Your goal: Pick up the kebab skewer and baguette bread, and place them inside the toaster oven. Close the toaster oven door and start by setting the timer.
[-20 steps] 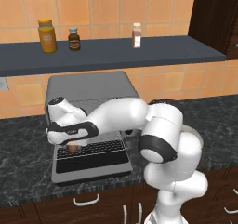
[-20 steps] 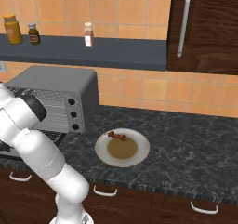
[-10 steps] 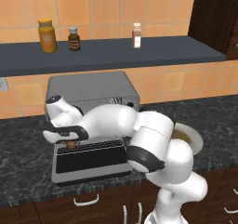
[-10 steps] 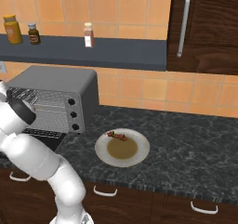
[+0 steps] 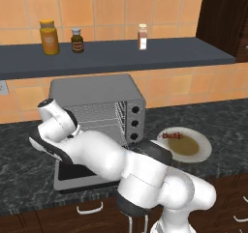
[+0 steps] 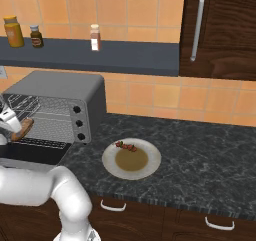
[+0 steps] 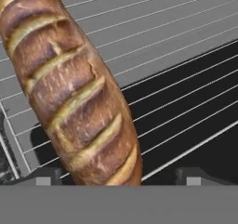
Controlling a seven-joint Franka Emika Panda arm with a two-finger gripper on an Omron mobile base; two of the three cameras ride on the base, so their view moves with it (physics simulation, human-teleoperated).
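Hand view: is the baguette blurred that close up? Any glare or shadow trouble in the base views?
Hand view: the baguette bread is clear, its edges and scoring distinct, rack wires crisp. Left base view: flat even light, no glare on the toaster oven, whose interior stays readable. Right base view: soft shading under the shelf; the kebab skewer on the plate is small but sharp.

Baguette bread (image 7: 74,93) cut off at the hand view's top edge, its lower end hidden; toaster oven door (image 5: 80,178) largely masked by the arm; shelf jar (image 5: 49,36) labels unreadable.
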